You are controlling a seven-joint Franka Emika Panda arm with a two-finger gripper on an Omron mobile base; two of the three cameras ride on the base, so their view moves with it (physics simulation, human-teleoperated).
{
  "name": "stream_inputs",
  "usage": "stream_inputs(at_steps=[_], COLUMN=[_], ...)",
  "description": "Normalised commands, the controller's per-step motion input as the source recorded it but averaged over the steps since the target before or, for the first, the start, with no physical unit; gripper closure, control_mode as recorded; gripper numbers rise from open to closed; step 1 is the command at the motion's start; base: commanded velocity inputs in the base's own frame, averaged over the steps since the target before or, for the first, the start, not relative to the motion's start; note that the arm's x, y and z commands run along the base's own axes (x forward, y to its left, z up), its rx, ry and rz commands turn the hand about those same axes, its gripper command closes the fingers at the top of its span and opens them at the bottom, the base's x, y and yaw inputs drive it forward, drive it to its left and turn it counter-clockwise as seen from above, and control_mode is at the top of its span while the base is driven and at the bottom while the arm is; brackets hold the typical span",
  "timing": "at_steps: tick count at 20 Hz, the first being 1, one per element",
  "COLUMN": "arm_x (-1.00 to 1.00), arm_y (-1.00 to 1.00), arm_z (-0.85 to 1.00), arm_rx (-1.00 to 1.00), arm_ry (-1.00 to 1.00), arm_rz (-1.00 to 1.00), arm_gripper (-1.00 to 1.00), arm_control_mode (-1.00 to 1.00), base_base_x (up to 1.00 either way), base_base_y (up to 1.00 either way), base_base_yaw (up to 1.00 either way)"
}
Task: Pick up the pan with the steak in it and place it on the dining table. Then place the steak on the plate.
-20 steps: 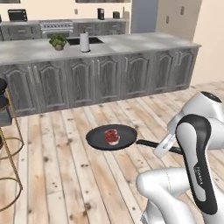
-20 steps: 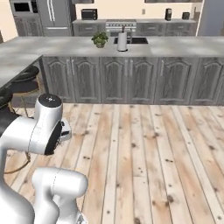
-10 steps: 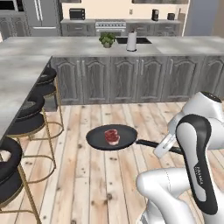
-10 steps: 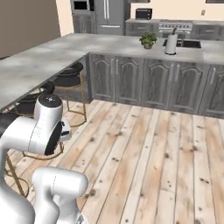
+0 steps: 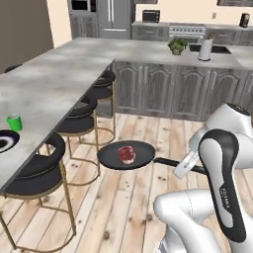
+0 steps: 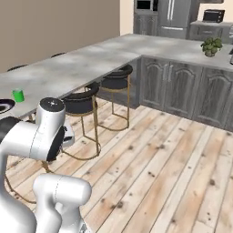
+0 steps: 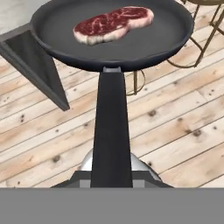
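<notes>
So the round shallow black frying pan (image 5: 126, 155) is up in the air over the light wooden plank floor (image 5: 133, 197), just beside the black-cushioned bar stools with gold legs (image 5: 37, 173). The fingers (image 5: 182, 166) are clamped tight on its long thin handle. The little reddish-brown marbled steak (image 7: 113, 23) sits flat in the pan, and the dark-rimmed plate with the white centre (image 5: 6, 142) is over on the long grey-white marble bench (image 5: 49, 84), near a small green cup (image 5: 15, 122).

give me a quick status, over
Gripper shut on pan handle, pan airborne over floor. Steak inside. Bar stools stand between pan and dining table.
</notes>
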Motion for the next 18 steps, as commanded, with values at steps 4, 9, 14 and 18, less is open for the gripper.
stream_inputs(at_steps=[4, 9, 14, 18], arm_x=[0.00, 0.00, 0.00, 0.00], arm_y=[0.00, 0.00, 0.00, 0.00], arm_z=[0.00, 0.00, 0.00, 0.00], arm_rx=[0.00, 0.00, 0.00, 0.00], arm_ry=[0.00, 0.00, 0.00, 0.00], arm_rz=[0.00, 0.00, 0.00, 0.00], arm_gripper=[1.00, 1.00, 1.00, 1.00], arm_control_mode=[1.00, 1.00, 1.00, 1.00], base_base_x=[-0.15, -0.17, -0.20, -0.26], base_base_y=[0.00, 0.00, -0.01, -0.11], base_base_yaw=[0.47, 0.47, 0.45, 0.40])
